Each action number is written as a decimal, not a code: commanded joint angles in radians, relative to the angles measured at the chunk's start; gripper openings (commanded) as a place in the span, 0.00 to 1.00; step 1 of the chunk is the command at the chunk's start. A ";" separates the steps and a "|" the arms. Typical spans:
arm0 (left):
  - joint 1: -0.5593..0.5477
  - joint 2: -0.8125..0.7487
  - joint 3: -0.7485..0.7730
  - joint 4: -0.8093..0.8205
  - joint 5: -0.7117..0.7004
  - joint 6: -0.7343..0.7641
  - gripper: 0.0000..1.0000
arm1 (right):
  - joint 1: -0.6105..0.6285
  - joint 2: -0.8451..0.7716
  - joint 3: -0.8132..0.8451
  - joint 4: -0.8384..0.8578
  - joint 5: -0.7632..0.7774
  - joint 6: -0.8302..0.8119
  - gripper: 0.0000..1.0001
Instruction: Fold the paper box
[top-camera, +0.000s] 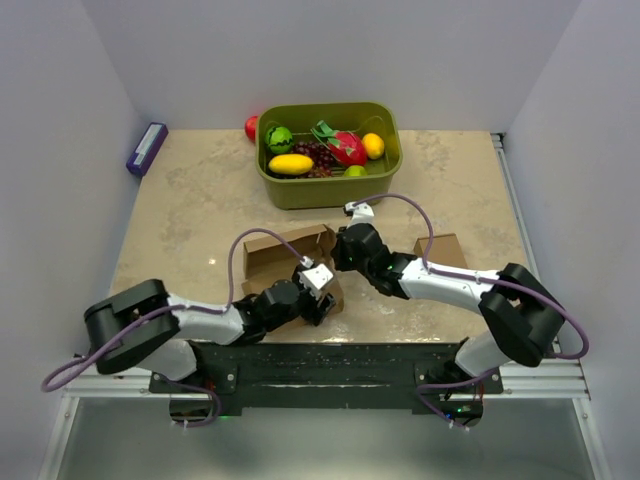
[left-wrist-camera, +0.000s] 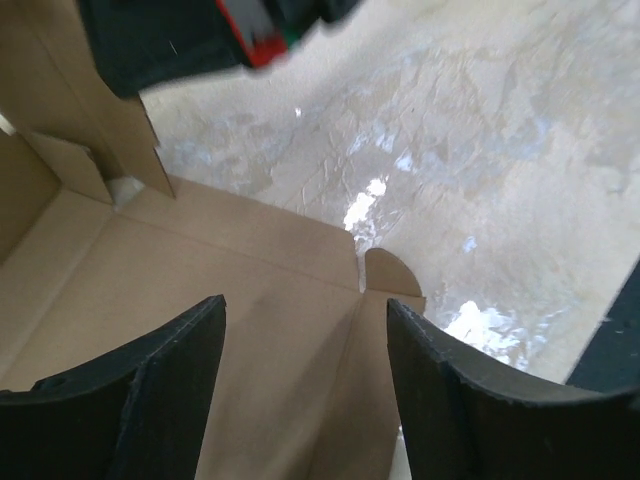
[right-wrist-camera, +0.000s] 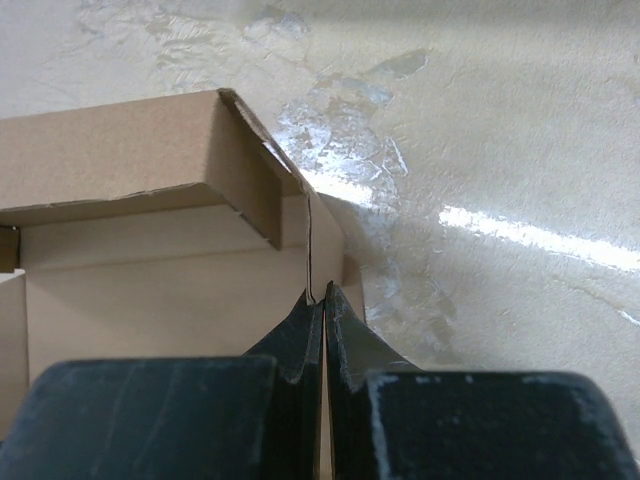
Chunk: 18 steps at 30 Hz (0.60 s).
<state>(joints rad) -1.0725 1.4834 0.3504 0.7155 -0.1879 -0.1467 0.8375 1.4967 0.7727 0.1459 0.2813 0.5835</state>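
Top external view: the paper box (top-camera: 285, 250) lies half-formed on the table (top-camera: 200, 200) just on the near side of the green bin (top-camera: 330, 190), with one long wall raised on the side facing the bin. Both grippers work at the box end that sits below the bin's middle. The right gripper (right-wrist-camera: 322, 305) is clenched shut, its tips meeting at the upright edge of an end wall. Whether any cardboard is nipped between them I cannot tell. The left gripper (left-wrist-camera: 305, 340) is released, with nothing between its spread fingers. It hangs over the flat, open lid panel on the side away from the bin, close by a small rounded tab (left-wrist-camera: 385, 272).

The step in hand looks like raising and locking this end of the box. To do it well, I judge the right arm should hold the end wall square as an anchor. The left should then close on the loose panel's free edge near a crease, not mid-panel, so the fold follows the scored line. The lift should arc about that crease — a straight upward pull would likely drag the whole box away from the bin. The tab needs to seat without buckling — thin corrugated board probably kinks if pinched hard or twisted.
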 joint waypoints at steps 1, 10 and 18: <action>-0.006 -0.158 0.050 -0.164 -0.030 0.009 0.71 | 0.008 0.014 -0.007 -0.034 0.030 0.001 0.00; 0.009 -0.468 0.153 -0.493 -0.189 0.032 0.77 | 0.008 0.013 -0.007 -0.032 0.029 -0.002 0.00; 0.230 -0.467 0.357 -0.564 -0.116 0.111 0.79 | 0.006 0.016 -0.009 -0.031 0.018 -0.002 0.00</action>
<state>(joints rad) -0.9333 0.9783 0.5964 0.1890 -0.3233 -0.0971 0.8391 1.4979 0.7727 0.1448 0.2958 0.5831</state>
